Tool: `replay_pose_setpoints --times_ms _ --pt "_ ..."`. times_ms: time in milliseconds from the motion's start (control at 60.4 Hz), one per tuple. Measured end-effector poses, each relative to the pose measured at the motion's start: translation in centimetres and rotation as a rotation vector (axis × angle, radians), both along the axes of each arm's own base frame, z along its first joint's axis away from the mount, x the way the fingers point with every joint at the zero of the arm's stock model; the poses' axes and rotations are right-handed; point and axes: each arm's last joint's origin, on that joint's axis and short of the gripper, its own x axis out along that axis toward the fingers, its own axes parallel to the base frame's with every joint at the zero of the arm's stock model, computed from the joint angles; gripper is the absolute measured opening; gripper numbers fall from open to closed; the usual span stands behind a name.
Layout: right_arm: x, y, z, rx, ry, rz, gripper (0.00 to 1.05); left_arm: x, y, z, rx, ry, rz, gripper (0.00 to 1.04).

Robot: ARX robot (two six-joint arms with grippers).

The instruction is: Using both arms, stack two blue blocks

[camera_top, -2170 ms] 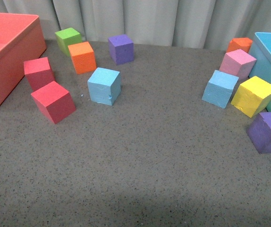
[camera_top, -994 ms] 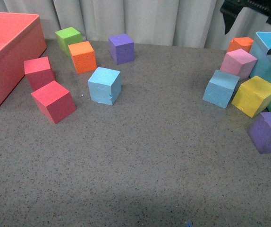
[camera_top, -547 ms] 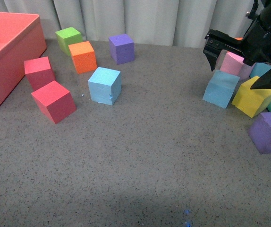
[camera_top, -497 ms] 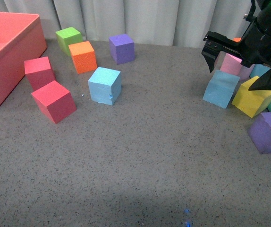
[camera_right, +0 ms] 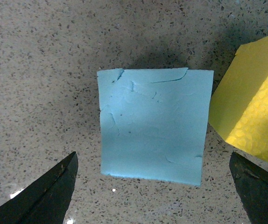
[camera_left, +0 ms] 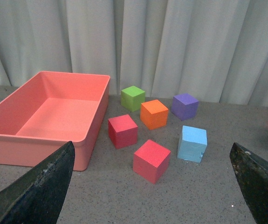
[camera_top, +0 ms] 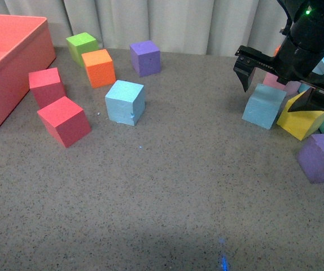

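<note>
Right wrist view looks straight down on one blue block (camera_right: 152,126), which lies on the tabletop (camera_right: 45,70) just beside the yellow cube (camera_right: 250,98); whether the two touch at a corner I cannot tell. The right pincer (camera_top: 275,97) hangs over this block with its jaws spread wide, one finger on each side and neither touching the foam, so it grasps nothing. I judge the step in hand to be the first pick: the pincer is placed over the block, but the closing is not yet done. The next move calls for lowering the fingers along two opposite faces. The finger on the yellow cube's side has very little room, so it could push that cube or land on top of it. A pink cube (camera_top: 290,88) stands just behind the yellow cube and crowds the place too, and a purple cube (camera_top: 322,158) is near the yellow cube, on the robot's side of it. The second blue block (camera_top: 125,102) sits well apart from the yellow cube, far across the tabletop toward the red bin (camera_top: 4,96), with free space around it. The left pincer (camera_left: 151,144) is also released, wide open and empty, facing that second block from well away
</note>
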Motion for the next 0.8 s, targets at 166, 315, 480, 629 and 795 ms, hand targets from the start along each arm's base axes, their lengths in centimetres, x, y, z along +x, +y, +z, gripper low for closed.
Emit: replay_pose_setpoints --times_ms 166,315,480,629,795 --pt "0.3 0.1 -0.7 0.003 0.024 -0.007 0.95 0.0 0.0 0.0 0.000 0.000 0.000 0.98" --pt "0.7 0.1 -1.1 0.007 0.023 -0.009 0.95 0.0 0.0 0.0 0.000 0.000 0.000 0.98" --pt "1.4 0.2 -1.4 0.005 0.015 -0.009 0.95 0.0 0.0 0.0 0.000 0.000 0.000 0.98" --pt "1.8 0.2 -1.8 0.004 0.022 -0.010 0.95 0.0 0.0 0.0 0.000 0.000 0.000 0.98" --pt "2.1 0.3 -2.6 0.006 0.041 -0.012 0.88 0.0 0.0 0.0 0.000 0.000 0.000 0.98"
